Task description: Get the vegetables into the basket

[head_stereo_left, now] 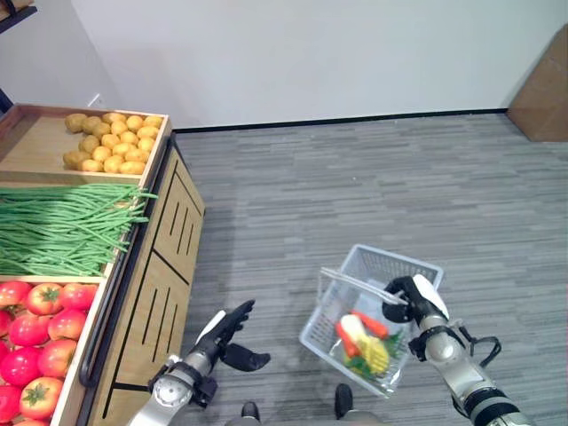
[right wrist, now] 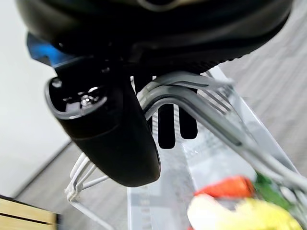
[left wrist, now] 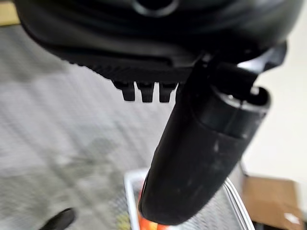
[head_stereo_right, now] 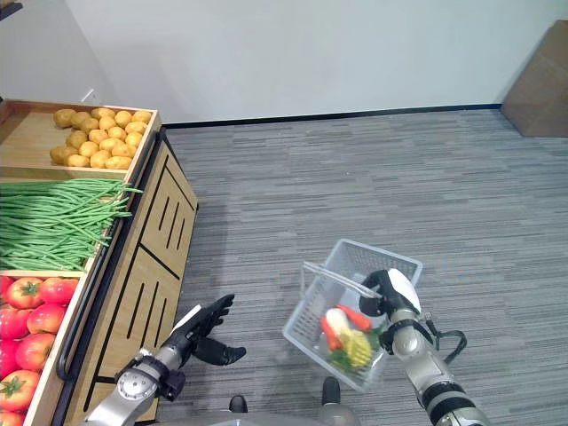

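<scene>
- Nearest the camera: left hand (head_stereo_left: 220, 335), low at near left beside the front of the produce stand (head_stereo_left: 160, 293). Fingers straight and spread, thumb out, nothing in it. It hangs over the grey carpet floor (head_stereo_left: 355, 186), apart from both stand and basket.
- Produce stand, largest item, along the left side. Three compartments from far to near: potatoes (head_stereo_left: 111, 142) in the far wooden tray, green beans (head_stereo_left: 67, 229) in the middle, tomatoes (head_stereo_left: 40, 342) nearest.
- Basket (head_stereo_left: 373, 315), light grey plastic, at near right, hanging tilted above the floor. Right hand (head_stereo_left: 410, 302) has its fingers curled round the basket's handles (right wrist: 192, 98); the right wrist view shows the handle bars running under the fingers.
- Basket contents: a corn cob (head_stereo_left: 368, 346), a carrot (head_stereo_left: 371, 324), a second orange-red piece beside the corn, and some green leaf at the near end. I cannot name each piece with confidence.
- Progress, judged: the task is partly done, as several vegetables already lie in the basket. Whether more from the stand are wanted cannot be told from the task line.
- If more are wanted, the free left hand is the one available to pick; the beans and tomatoes are its closest stock.
</scene>
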